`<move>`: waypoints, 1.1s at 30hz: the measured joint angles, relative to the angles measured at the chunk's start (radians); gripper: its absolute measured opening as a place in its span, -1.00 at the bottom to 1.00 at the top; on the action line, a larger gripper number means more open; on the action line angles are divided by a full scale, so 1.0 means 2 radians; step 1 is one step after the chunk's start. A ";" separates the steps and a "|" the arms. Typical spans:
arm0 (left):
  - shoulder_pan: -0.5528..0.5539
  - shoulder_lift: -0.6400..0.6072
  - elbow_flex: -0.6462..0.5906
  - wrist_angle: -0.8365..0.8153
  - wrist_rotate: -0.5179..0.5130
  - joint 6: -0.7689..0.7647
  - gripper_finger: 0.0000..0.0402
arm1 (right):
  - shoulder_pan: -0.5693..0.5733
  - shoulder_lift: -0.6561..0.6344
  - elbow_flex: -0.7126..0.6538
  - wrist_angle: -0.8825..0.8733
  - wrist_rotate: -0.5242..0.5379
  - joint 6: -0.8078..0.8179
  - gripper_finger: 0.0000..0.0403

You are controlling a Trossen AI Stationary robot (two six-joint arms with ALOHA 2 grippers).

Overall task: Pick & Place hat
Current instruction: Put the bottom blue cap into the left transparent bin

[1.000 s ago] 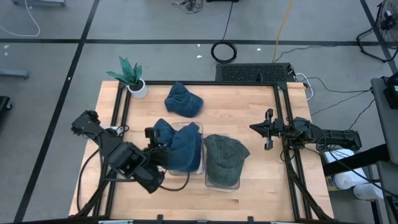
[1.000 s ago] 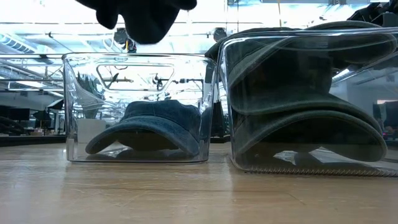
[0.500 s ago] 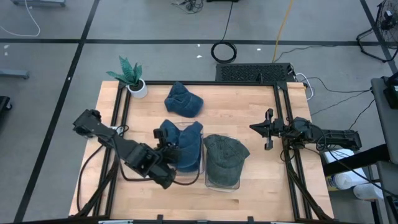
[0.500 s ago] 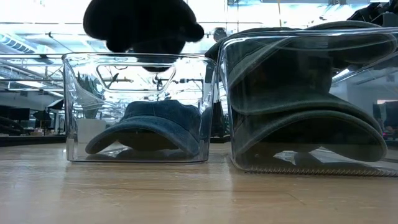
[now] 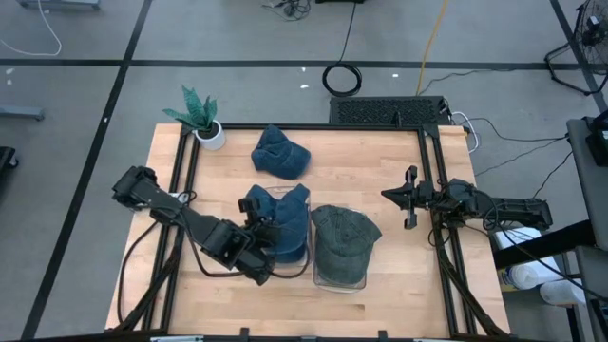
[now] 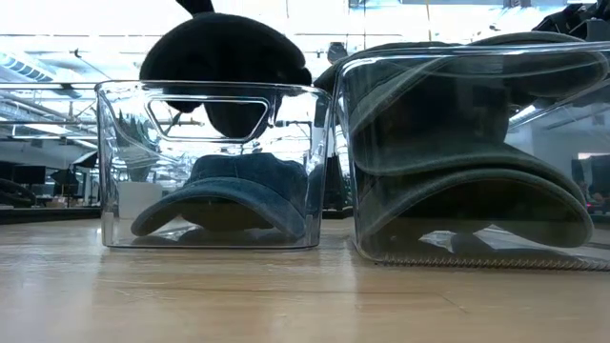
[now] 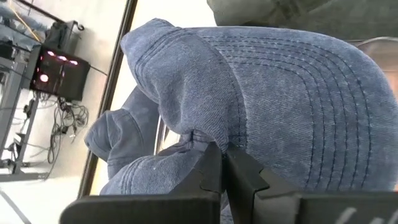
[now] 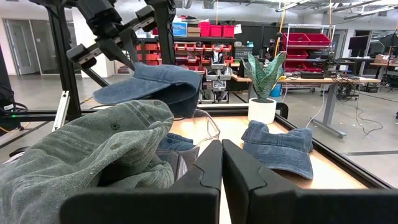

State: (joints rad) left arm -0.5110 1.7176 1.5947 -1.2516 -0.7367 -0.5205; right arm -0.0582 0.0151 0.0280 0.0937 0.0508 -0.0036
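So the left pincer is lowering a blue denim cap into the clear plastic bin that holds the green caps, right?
Not quite. The left pincer is shut on a blue denim cap, but it holds it over the other clear plastic bin, which already has a blue denim cap lying inside. The green caps sit in the neighbouring bin. The high view shows this.

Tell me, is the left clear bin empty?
No. A blue cap already lies on the floor of the left clear bin.

Five hats (image 5: 280, 154), two bins (image 5: 339, 277), one plant (image 5: 198, 112)
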 joint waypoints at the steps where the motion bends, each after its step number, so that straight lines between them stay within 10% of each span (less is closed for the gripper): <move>1: 0.000 0.000 -0.003 0.002 0.001 -0.003 -0.97 | 0.000 0.000 0.000 0.000 0.000 0.000 -1.00; 33: 0.000 0.000 -0.032 0.077 0.003 0.015 -0.98 | 0.000 0.000 0.000 0.000 0.000 0.000 -1.00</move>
State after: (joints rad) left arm -0.5101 1.7172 1.5300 -1.0967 -0.7312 -0.4898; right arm -0.0582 0.0151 0.0280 0.0937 0.0508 -0.0036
